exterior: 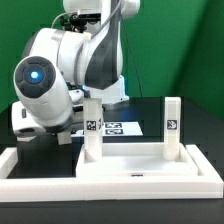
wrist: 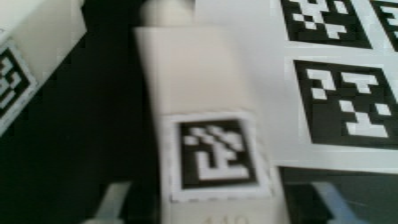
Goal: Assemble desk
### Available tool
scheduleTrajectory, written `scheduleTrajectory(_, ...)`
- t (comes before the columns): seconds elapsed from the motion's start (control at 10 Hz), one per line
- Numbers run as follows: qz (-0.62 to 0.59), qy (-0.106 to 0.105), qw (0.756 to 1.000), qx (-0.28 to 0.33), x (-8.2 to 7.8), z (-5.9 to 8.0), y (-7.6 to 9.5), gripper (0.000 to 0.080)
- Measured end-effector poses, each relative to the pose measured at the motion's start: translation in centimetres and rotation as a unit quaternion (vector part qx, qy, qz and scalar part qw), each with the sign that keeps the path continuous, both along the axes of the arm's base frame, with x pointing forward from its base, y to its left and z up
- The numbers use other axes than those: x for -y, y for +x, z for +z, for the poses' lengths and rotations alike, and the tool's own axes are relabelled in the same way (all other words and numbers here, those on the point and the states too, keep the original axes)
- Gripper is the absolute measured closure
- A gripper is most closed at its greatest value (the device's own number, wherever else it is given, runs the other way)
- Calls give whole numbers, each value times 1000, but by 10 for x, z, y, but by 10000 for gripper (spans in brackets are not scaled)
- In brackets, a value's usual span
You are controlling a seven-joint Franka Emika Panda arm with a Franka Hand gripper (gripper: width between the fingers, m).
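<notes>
**Item: furniture parts, white plastic.**

- Top panel [exterior: 135,158]: flat, rectangular and rimmed. It lies at the front of the black desk [exterior: 196,124], just behind the front border bar [exterior: 110,186].
- Leg A [exterior: 92,135]: a square block standing upright at the panel's far edge, toward the exterior view's left. Its black-and-white tag faces the camera at mid-height.
- Leg B [exterior: 171,128]: upright at the same far edge, toward the exterior view's right, and well apart from leg A. Its tag also faces the camera. Whether either leg is seated in the panel cannot be told.
- Tagged leg [wrist: 192,90]: seen lengthwise in the wrist view, filling the middle of the picture.

**Tool [wrist: 206,206]:** Grey edges of it show on either side of the near end of the tagged leg. It is closing on the leg. In the exterior view it is partly hidden by the arm [exterior: 60,70].

**Surroundings:** The marker board [exterior: 120,128] lies flat on the desk between and behind the two upright legs. In the wrist view its tags appear just beside the tagged leg. A second border bar [exterior: 20,160] runs along the exterior view's left.
</notes>
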State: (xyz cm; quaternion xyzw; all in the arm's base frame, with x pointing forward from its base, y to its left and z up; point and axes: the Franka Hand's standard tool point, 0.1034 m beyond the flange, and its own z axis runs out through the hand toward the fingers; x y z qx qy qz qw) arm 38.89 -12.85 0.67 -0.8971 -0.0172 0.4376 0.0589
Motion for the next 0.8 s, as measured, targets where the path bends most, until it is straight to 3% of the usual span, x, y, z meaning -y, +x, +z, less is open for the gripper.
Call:
scheduleTrajectory(0.7,3,5,1000,0,1,2,0,511)
scheduleTrajectory(0.8,9,21,1000,0,5,15,1,511)
